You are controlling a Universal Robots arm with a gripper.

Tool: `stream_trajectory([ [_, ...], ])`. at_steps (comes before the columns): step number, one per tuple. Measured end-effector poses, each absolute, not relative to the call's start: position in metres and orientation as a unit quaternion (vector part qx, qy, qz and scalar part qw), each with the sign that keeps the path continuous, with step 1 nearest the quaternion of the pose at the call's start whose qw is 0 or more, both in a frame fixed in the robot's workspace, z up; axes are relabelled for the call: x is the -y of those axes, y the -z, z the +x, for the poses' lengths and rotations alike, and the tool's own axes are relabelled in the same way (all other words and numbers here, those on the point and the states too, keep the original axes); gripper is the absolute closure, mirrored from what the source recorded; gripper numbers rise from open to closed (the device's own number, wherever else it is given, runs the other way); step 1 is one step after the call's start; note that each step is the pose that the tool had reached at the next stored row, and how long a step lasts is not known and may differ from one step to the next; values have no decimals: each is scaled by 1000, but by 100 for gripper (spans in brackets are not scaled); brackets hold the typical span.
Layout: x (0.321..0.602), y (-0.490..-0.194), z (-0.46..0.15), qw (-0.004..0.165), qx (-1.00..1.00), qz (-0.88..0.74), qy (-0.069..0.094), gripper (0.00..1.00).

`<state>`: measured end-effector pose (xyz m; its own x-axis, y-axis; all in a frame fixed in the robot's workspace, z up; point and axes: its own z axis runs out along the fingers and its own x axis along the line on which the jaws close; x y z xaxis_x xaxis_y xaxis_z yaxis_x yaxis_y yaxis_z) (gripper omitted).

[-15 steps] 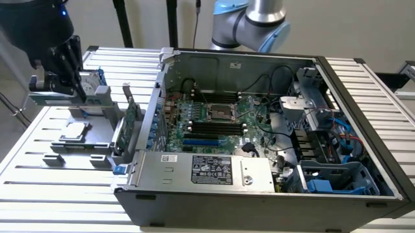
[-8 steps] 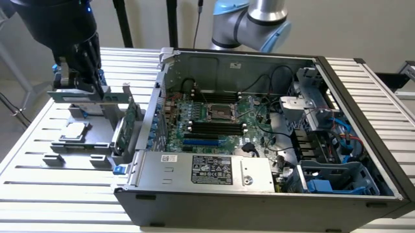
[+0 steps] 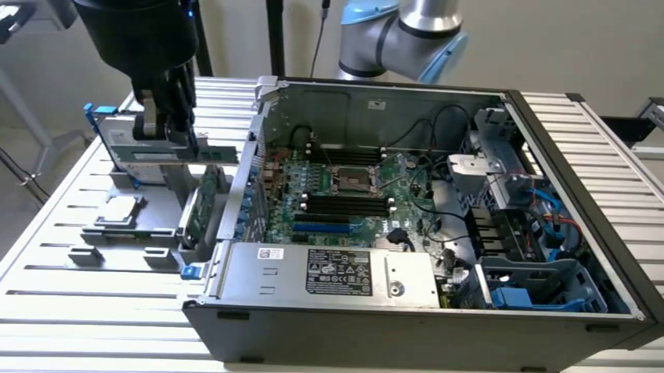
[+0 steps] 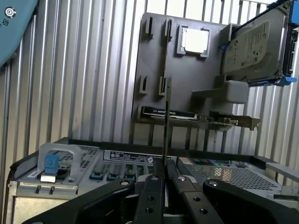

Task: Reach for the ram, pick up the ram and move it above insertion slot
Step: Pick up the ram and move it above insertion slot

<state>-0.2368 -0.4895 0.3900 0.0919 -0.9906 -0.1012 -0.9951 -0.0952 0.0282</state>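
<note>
Gripper (image 4: 166,179) clenched on the ram (image 4: 167,121), held edge-on and upright between the fingers (image 4: 152,196), above the grey holder tray (image 4: 196,93), with hard drive (image 4: 254,44) beyond, open computer case (image 3: 415,202) beside.

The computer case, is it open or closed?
Open. The computer case has no side cover, so the green board and cables inside show. The tool hangs outside it, over the gray holder.

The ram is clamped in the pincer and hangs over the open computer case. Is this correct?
Not quite. The ram is clamped in the pincer, but it hangs over the gray holder beside the case, as the exterior view shows.
</note>
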Motion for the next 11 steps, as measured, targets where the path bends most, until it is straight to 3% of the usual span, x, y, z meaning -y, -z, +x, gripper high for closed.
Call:
stream_trajectory([
  [11,486,-390,-187,24,-672,-739,-47,86],
])
